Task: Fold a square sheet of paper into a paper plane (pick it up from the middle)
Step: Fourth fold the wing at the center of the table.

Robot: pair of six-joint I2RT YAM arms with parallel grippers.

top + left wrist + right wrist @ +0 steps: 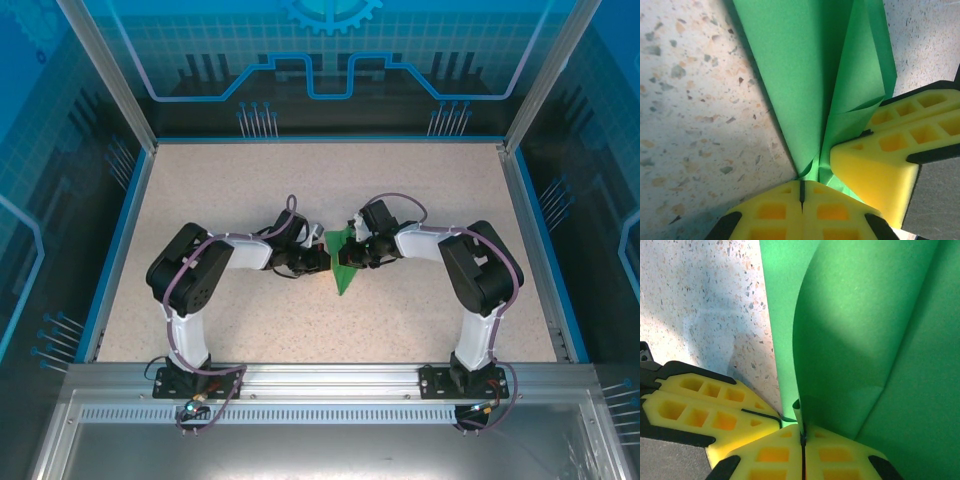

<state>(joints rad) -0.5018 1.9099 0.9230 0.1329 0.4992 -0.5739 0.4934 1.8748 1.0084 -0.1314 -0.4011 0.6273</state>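
The square sheet of paper is folded into a slim green pointed dart, the paper plane (343, 268), lying mid-table with its tip toward the near edge. My left gripper (327, 260) meets it from the left and my right gripper (351, 254) from the right, almost touching each other. In the left wrist view the yellow left gripper (801, 186) is shut, with the plane's (800, 75) folds converging at its tips. The right gripper (803, 435) is shut with a flap of the plane (865, 340) pinched in its slit.
The speckled table (230, 190) is bounded by a blue rim and transparent walls (110, 150) on three sides. Both arm bases stand on the metal rail (320, 380) at the near edge. The right arm's fingers (875, 165) crowd the left wrist view.
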